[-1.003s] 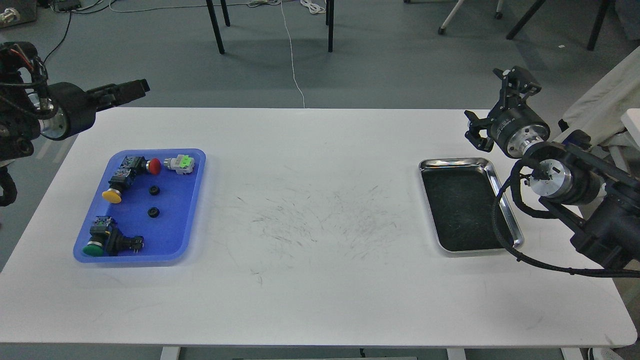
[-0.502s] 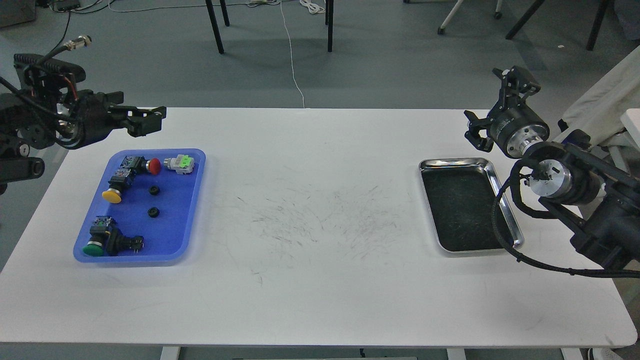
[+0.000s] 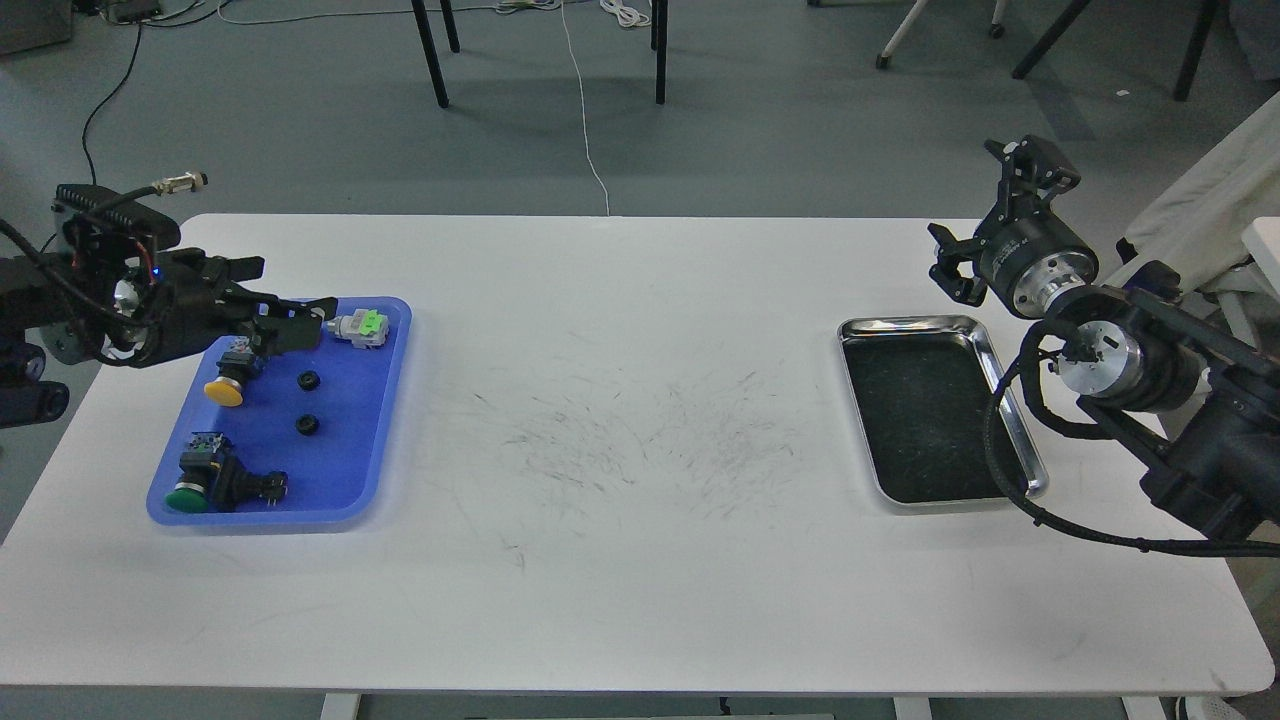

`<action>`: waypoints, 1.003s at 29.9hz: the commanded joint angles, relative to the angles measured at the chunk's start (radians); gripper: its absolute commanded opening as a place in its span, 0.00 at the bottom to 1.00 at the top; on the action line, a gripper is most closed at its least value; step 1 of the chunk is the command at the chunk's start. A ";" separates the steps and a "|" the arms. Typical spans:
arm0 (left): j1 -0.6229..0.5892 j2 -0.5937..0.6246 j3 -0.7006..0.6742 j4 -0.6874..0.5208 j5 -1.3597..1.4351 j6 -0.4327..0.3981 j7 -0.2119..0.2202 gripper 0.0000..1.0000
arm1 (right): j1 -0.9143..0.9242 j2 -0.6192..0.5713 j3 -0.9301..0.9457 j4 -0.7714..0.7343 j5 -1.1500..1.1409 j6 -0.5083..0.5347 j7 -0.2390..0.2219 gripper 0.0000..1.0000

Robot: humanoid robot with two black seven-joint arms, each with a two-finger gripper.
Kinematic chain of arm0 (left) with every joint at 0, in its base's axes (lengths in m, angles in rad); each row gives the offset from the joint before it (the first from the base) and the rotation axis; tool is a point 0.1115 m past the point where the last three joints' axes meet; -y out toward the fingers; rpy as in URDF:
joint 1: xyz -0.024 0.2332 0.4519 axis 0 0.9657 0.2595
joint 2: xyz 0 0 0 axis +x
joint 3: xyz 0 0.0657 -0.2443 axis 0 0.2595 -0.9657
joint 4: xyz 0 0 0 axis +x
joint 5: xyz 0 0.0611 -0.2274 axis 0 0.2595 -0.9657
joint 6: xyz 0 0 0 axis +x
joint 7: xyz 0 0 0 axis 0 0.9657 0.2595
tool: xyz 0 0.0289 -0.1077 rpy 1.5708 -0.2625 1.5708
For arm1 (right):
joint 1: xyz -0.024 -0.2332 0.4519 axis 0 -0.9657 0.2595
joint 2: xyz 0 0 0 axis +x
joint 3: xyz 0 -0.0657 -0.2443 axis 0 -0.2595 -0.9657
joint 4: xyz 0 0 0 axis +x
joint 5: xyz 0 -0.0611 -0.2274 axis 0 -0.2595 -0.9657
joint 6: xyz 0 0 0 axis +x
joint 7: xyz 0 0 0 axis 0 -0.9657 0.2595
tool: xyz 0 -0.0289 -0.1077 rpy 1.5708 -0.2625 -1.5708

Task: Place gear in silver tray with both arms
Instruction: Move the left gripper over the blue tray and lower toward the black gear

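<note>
Two small black gears [image 3: 309, 381] [image 3: 308, 424] lie in the middle of the blue tray [image 3: 350, 460] at the left. My left gripper [image 3: 298, 284] hovers over the tray's far left corner, fingers apart and pointing right, holding nothing, a short way behind the nearer gear. The silver tray [image 3: 905, 323] lies at the right with a bare dark floor. My right gripper [image 3: 968, 200] is open and empty, raised just behind the silver tray's far right corner.
The blue tray also holds a yellow push button [image 3: 224, 390], a green push button [image 3: 190, 495] and a white-green switch part [image 3: 362, 328]. My right arm's hose [image 3: 995, 440] hangs over the silver tray's right rim. Chair legs stand beyond the table's far edge.
My left gripper has swung in from the left and come down and right, over the blue tray's far corner, hiding the red button. The right arm has barely moved.
</note>
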 commanded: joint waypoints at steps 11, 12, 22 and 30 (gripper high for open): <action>0.098 -0.053 -0.006 0.109 0.046 0.045 -0.002 0.98 | 0.004 -0.002 -0.033 -0.001 0.000 0.000 0.000 0.99; 0.112 -0.058 -0.009 0.115 0.045 0.042 -0.002 0.98 | 0.003 -0.002 -0.033 -0.001 0.000 0.000 0.000 0.99; 0.214 -0.074 -0.092 0.190 0.031 0.038 -0.002 0.94 | 0.001 -0.004 -0.036 -0.001 0.000 0.000 0.000 0.99; 0.306 -0.114 -0.107 0.300 0.029 0.042 -0.002 0.80 | 0.001 -0.004 -0.036 -0.001 0.000 0.000 0.002 0.99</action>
